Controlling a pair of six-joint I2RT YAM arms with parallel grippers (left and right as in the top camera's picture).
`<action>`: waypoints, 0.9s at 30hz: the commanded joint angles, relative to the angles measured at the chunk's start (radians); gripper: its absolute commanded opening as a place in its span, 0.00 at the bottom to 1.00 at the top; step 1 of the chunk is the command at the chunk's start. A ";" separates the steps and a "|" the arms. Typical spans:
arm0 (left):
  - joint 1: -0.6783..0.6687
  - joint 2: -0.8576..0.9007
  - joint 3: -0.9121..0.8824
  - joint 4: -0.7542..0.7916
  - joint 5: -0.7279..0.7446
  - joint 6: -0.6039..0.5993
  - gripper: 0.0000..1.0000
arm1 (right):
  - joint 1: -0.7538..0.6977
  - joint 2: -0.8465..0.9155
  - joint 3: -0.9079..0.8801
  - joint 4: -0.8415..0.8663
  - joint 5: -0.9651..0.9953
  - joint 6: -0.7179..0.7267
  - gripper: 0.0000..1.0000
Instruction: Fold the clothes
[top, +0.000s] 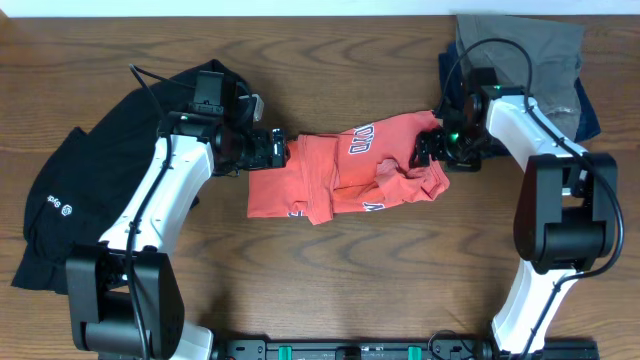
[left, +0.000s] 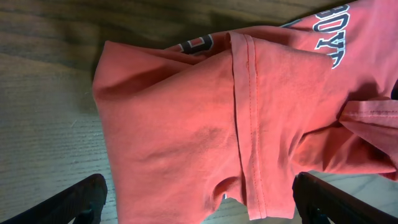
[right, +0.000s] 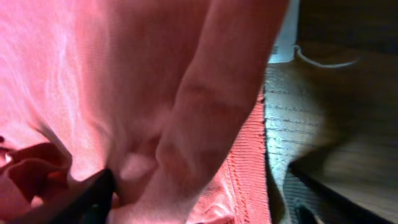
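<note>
The orange-red T-shirt (top: 345, 170) with white-and-navy lettering lies crumpled and partly folded across the middle of the table. My left gripper (top: 272, 150) is at the shirt's left edge. In the left wrist view it (left: 199, 208) stands open, with a hemmed fold of the shirt (left: 186, 124) lying between its wide-apart fingers (left: 68, 205), not pinched. My right gripper (top: 432, 148) is at the shirt's right end. In the right wrist view it (right: 205, 205) is open too, and the shirt's fabric (right: 124, 81) bunches between its fingers (right: 87, 199). A black top (top: 70, 200) with a small white logo lies at the far left.
A grey-olive garment (top: 520, 50) lies at the back right corner over a dark blue one (top: 590, 115), just behind the right arm. The left arm reaches across the black top. Bare wooden table (top: 340, 270) shows in front of the shirt.
</note>
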 joint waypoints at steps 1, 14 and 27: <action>0.004 -0.023 0.024 -0.004 -0.012 0.024 0.96 | 0.026 0.021 -0.083 0.024 -0.056 0.030 0.77; 0.005 -0.023 0.024 -0.008 -0.013 0.024 0.96 | 0.076 0.021 -0.125 0.194 -0.116 0.154 0.15; 0.051 -0.024 0.024 -0.015 -0.122 0.024 0.97 | -0.109 -0.066 0.084 0.010 -0.124 0.035 0.01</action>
